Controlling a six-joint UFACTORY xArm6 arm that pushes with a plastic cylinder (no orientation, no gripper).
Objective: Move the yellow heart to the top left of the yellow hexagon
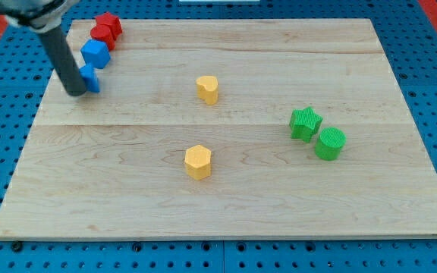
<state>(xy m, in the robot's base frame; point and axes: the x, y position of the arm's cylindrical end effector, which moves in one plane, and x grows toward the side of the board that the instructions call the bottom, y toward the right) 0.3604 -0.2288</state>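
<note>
The yellow heart lies on the wooden board a little above the middle. The yellow hexagon lies below it, slightly to the left, with a clear gap between them. My tip rests on the board at the upper left, touching the left side of a small blue block. The tip is far to the left of both yellow blocks.
A larger blue block sits just above the small blue one. Two red blocks sit at the board's top left edge. A green star and a green cylinder sit together at the right. The board's left edge is near the tip.
</note>
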